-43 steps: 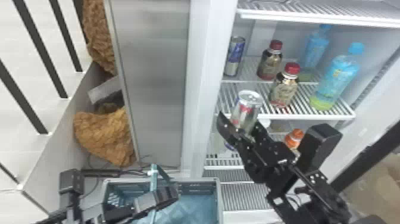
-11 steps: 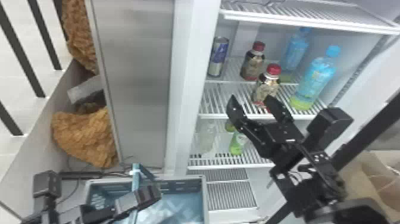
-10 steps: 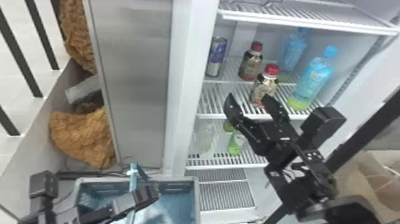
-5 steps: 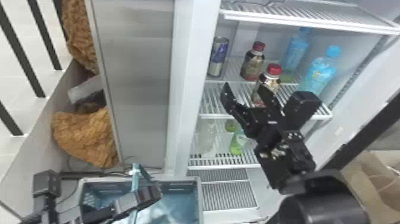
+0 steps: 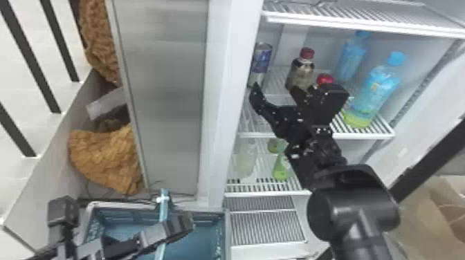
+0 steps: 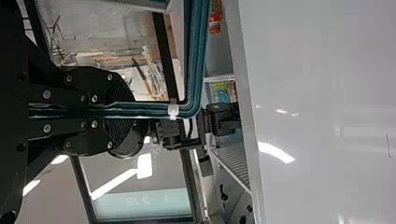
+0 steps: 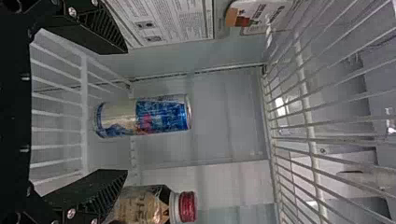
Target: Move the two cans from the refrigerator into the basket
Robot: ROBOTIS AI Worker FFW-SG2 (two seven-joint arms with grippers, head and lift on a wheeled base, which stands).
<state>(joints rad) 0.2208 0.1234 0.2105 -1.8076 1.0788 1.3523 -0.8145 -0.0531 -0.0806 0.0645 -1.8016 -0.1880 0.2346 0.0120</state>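
Nearest: left gripper [image 5: 178, 226] over the basket [image 5: 227, 238], its fingers clamped on the basket's teal handle [image 5: 164, 211]. The handle has a white tie [image 6: 173, 110] round it.

Right of the basket, just beside its right rim: slatted white panel [image 5: 264, 224] at the foot of the refrigerator [image 5: 225, 103]. Farther right of the basket, brown cardboard [image 5: 429, 211].

Right gripper [image 5: 275, 90] is above and to the right of the basket, in the refrigerator's opening. Fingers well apart, nothing between the tips; right wrist view has the can ahead of them, untouched.

Beyond the basket, up and to the right, a lower shelf [image 5: 297, 191]: pale bottle [image 5: 246, 161] and green bottle [image 5: 281, 169].

Next shelf up from the basket [image 5: 363, 136]: one can [image 5: 261, 62], silver and blue, upright near the shelf's left side. Counting away from the basket's side, a red-capped bottle [image 5: 301, 71] comes next; a second one's red cap [image 5: 325, 79] pokes out behind the right gripper. Farthest right of the basket on this shelf, two blue-capped bottles, one in front [image 5: 377, 88], one deeper in [image 5: 352, 57].

Behind the basket, off to the left: woven brown thing [image 5: 105, 157], low by the wall.
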